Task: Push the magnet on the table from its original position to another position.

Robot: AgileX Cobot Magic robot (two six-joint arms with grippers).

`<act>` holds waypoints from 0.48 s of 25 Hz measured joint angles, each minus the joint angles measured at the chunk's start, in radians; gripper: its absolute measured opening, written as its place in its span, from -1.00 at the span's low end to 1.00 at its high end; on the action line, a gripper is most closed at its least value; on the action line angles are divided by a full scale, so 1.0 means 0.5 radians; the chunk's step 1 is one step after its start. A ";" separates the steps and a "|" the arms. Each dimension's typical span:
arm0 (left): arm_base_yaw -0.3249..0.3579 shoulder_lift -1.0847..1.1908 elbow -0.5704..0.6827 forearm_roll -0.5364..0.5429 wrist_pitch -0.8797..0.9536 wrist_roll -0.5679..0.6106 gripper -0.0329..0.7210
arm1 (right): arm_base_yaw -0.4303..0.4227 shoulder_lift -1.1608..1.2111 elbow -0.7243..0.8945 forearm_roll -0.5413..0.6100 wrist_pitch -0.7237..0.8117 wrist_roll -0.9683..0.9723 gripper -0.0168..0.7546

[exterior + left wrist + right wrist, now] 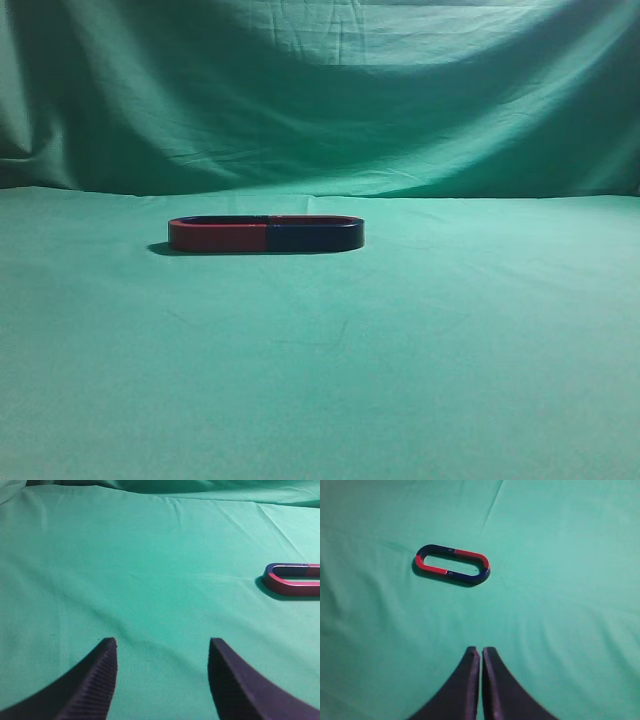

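The magnet is a low U shape with one dark navy arm and one red arm. It lies on the green table, and its open end meets another red and navy U-shaped magnet, so the two form one oval. In the right wrist view the magnet is the oval's right half. It lies well ahead and slightly left of my right gripper, which is shut and empty. My left gripper is open and empty over bare cloth. In its view only one end of the oval shows, far to the right. Neither gripper shows in the exterior view.
A draped, wrinkled green cloth backdrop hangs behind the table. Smooth green cloth lies all around the two joined magnets.
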 joint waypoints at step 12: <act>0.000 0.000 0.000 0.000 0.000 0.000 0.07 | 0.000 -0.971 0.701 -0.023 -0.150 0.000 -0.96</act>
